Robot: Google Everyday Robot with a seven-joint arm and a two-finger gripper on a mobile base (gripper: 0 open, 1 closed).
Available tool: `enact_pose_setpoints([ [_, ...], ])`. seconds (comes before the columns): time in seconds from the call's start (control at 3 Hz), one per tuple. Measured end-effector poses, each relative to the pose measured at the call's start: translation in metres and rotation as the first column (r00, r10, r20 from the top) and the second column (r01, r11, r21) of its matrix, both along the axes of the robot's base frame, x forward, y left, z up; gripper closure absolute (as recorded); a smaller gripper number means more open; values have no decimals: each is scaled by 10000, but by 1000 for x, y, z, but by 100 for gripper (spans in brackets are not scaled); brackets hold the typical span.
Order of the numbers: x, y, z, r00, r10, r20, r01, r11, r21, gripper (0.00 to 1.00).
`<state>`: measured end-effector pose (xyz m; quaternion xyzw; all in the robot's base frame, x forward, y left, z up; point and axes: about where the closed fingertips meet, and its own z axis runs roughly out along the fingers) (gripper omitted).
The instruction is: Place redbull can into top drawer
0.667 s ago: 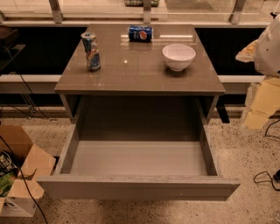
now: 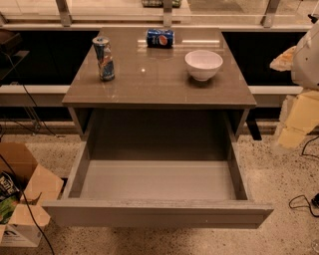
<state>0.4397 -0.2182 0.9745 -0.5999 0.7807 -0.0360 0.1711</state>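
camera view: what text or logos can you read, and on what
No text reads clearly.
blue can lying at the back: round logo, wording blurred
tall can, standing: markings blurred
bag in the cardboard box: white letters, blurred
claw, right of the table: no text

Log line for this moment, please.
redbull can upright on table | top drawer open | hand right of table, away from can

Speckled pale floor [image 2: 279,174] throughout. Grey table [image 2: 149,84] at centre, its glossy top reflecting overhead light. Pale ledge [image 2: 30,92] behind it, fronting dark panels [image 2: 45,55]. Metal window posts [image 2: 64,12] along the top edge. Cardboard box [image 2: 30,184] lower left. Black cable [image 2: 301,201] lower right.
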Motion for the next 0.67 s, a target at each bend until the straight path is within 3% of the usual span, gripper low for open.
enact_pose_setpoints([
  [0.33, 17, 37, 4, 9956, 328, 881, -402, 9957, 836, 0],
  [0.67, 31, 76, 10, 9874, 671, 1435, -848, 9890, 1211, 0],
])
